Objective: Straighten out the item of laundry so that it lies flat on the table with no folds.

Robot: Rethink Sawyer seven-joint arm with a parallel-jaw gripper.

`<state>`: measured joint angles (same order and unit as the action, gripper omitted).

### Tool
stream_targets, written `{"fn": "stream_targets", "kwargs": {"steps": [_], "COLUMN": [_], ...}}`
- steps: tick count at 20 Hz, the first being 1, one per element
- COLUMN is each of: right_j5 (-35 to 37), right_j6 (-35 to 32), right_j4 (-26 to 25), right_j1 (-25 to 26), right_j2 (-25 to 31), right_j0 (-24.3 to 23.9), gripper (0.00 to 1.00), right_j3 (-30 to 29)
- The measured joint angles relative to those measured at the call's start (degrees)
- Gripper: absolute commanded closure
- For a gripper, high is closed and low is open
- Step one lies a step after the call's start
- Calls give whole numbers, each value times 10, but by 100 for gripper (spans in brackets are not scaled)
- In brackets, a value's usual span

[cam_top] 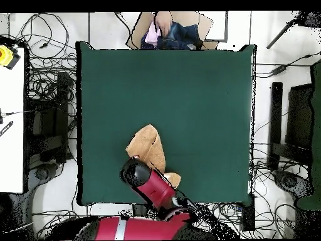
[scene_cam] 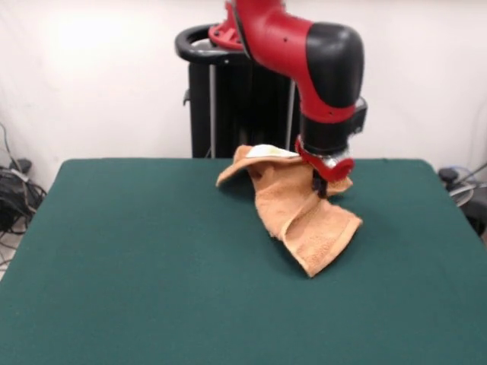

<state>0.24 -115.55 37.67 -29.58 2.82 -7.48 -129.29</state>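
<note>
Dark green felt-covered table (scene_cam: 114,251) is bearing the crumpled orange-tan terry towel (scene_cam: 304,220), right of centre in the front view, partly lifted by the red-and-black gripper (scene_cam: 321,185); jaw opening cannot be told. Slipping cloth could fall back folded.

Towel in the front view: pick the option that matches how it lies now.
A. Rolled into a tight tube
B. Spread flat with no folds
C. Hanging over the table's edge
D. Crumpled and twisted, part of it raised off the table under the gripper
D: the towel is bunched and twisted, its upper part lifted off the table right at the gripper, while a lower corner rests on the green cloth.
</note>
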Motion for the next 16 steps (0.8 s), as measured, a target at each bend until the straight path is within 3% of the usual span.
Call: {"fn": "stream_targets", "kwargs": {"steps": [6, 8, 16], "right_j5": [56, 118, 248], "right_j6": [0, 0, 0], "right_j4": [-3, -11, -30], "right_j1": [-31, -51, -83], "right_j2": [-65, -106, -189], "right_j0": [46, 80, 141], "gripper": [100, 100, 100], "right_j3": [-7, -4, 26]}}
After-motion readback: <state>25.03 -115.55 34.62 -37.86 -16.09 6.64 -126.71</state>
